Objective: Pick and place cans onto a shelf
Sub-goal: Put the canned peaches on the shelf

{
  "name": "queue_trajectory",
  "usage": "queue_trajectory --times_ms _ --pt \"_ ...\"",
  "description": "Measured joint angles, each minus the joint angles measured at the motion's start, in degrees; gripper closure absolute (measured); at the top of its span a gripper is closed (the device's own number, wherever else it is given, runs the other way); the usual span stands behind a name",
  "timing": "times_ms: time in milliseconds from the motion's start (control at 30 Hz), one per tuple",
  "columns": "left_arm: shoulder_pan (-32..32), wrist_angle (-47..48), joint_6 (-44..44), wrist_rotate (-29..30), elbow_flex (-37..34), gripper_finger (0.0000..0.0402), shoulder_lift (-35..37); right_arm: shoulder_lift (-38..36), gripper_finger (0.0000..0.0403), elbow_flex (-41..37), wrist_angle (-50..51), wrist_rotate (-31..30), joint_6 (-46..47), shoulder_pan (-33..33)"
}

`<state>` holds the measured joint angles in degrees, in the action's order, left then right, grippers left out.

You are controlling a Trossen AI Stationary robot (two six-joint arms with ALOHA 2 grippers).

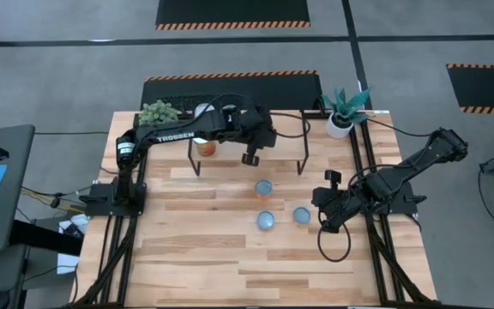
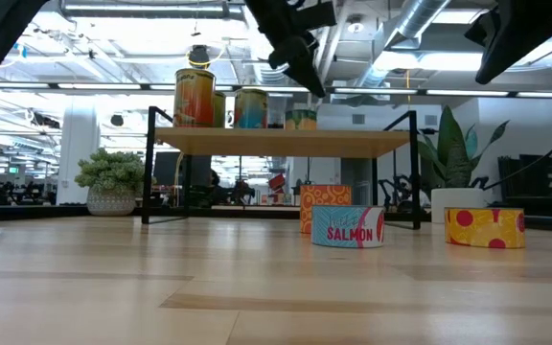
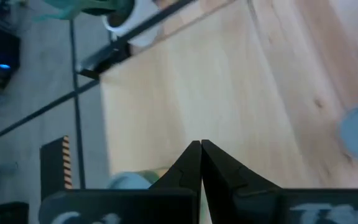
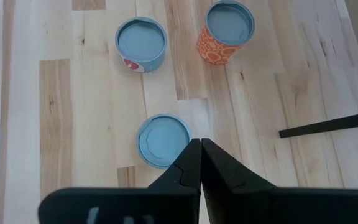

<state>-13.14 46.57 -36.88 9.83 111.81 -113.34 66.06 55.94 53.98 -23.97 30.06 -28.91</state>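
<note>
The light-wood shelf [image 1: 274,142] stands on black legs at the far middle of the table. Four cans stand on it in the low view: an orange one [image 2: 195,96], two beside it [image 2: 250,107] and a lower one [image 2: 301,119]. Three pale-blue-topped cans rest on their bases on the table: an orange one [image 1: 265,187], a salmon-labelled one [image 1: 266,221] and a yellow red-dotted one [image 1: 302,214]. My left gripper [image 1: 250,157] is shut and empty above the shelf's front edge. My right gripper [image 1: 322,215] is shut and empty, just right of the yellow can [image 4: 163,140].
A small green plant [image 1: 158,112] stands at the shelf's far left. A white pot with a leafy plant [image 1: 341,120] stands at its far right. Bare tabletop [image 1: 230,266] lies toward the near edge. Black frame rails [image 1: 376,249] run along the table's sides.
</note>
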Motion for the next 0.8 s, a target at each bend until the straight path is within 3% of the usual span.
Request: queue_trajectory --times_ms 367,800 --pt "-1.34 -0.92 -0.14 -2.47 -0.57 0.0401 -0.33 -0.01 0.0376 0.0 0.0 0.0 0.0 0.0" --pt "-1.32 -0.37 -2.98 4.66 -0.68 0.0401 -2.45 -0.01 0.0375 0.0 0.07 0.07 -0.01 0.0"
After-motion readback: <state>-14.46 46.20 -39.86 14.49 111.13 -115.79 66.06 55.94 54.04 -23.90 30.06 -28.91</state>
